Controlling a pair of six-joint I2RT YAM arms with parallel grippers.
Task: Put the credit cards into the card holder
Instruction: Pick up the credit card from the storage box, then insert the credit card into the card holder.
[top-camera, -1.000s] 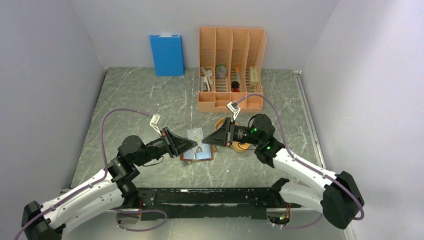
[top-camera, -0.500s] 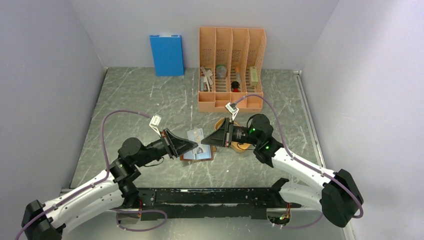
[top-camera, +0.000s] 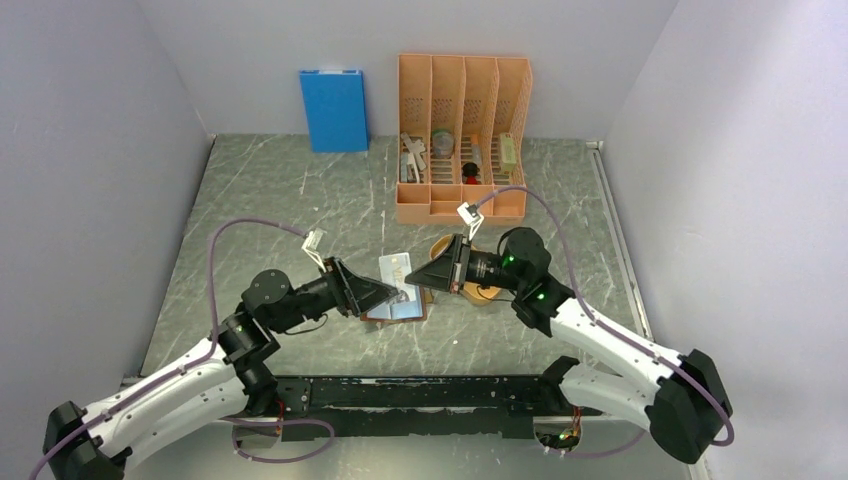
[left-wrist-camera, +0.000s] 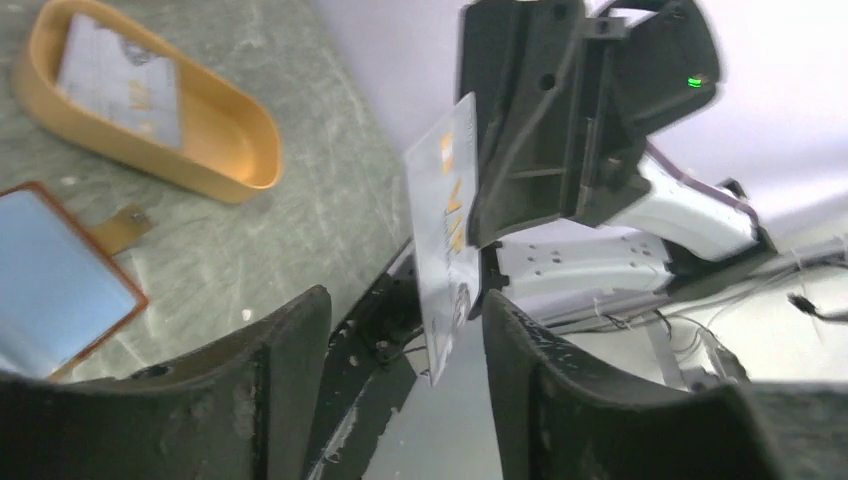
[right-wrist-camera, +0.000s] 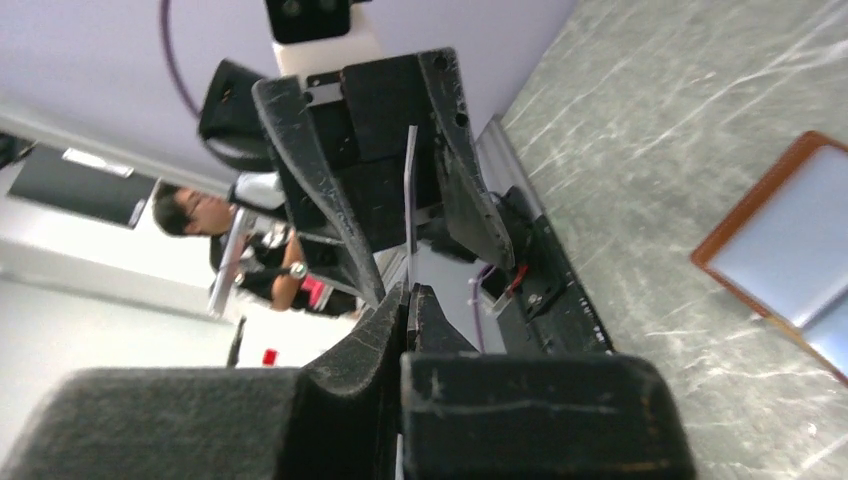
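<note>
Grey marbled table (top-camera: 300, 200) is carrying the open card holder (top-camera: 405, 310), lying flat just below both grippers. Your right gripper (right-wrist-camera: 410, 300) is pinching one credit card (left-wrist-camera: 443, 235) on edge, its long axis pointing into the left gripper (left-wrist-camera: 405, 390), whose fingers are standing spread either side of it, likely for a handover. A second card (left-wrist-camera: 115, 75) is lying in the orange tray (left-wrist-camera: 240, 160).

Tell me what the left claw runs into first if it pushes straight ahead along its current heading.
The credit card pinched in the right claw; it sits between the left claw's open fingers. Just behind comes the right claw itself, though depth is unclear.
</note>
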